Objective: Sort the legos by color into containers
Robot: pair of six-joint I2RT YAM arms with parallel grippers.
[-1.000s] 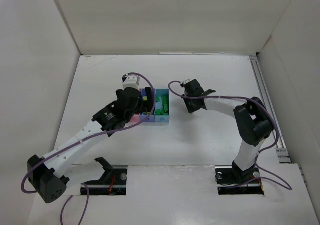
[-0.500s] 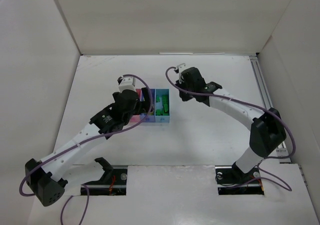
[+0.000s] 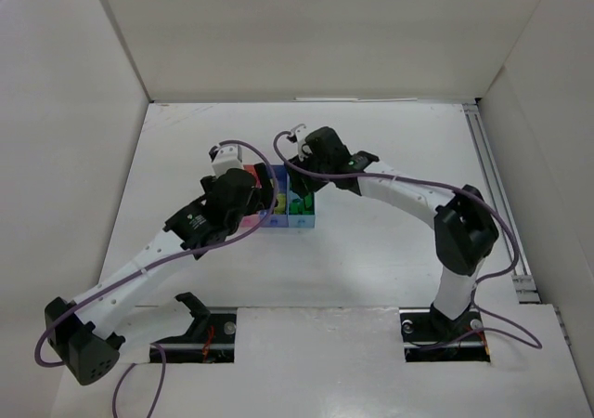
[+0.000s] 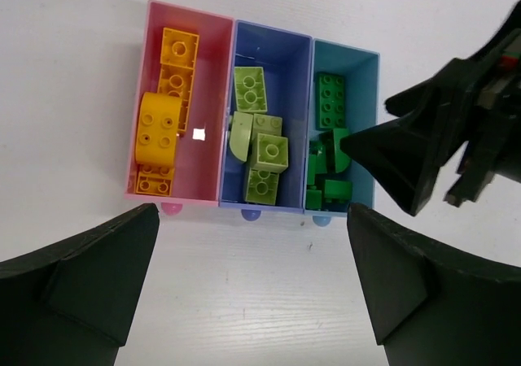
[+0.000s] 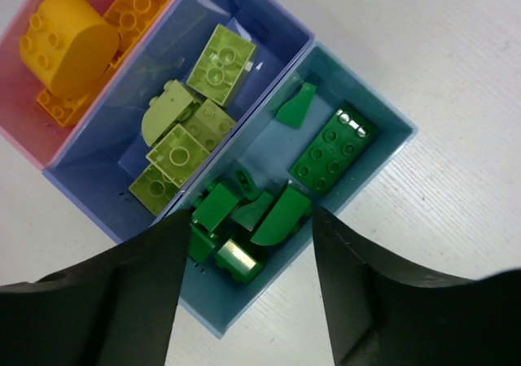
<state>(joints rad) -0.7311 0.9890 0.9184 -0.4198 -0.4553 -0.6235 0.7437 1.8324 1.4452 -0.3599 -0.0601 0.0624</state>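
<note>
Left wrist view shows orange-yellow bricks (image 4: pixel 163 126) in the pink bin (image 4: pixel 210 81), lime bricks (image 4: pixel 264 150) in the purple-blue bin (image 4: pixel 286 81) and dark green bricks (image 4: pixel 330 102) in the light blue bin (image 4: pixel 361 98), with the left gripper (image 4: pixel 252 220) and right gripper (image 5: pixel 250 220) both released, empty, above them

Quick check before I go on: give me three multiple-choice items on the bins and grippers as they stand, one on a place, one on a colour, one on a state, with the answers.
1. Which bin holds the dark green legos? A pink, B purple-blue, C light blue
2. What colour is the round disc? A orange-yellow, B lime, C dark green
3. How is the right gripper? A shut on a brick, B open and empty, C out of view

Answers:
1 C: they lie in the light blue bin.
2 A: it matches the orange-yellow bricks beside it in the pink bin.
3 B: its fingers are spread over the bin with nothing gripped between them.
</note>
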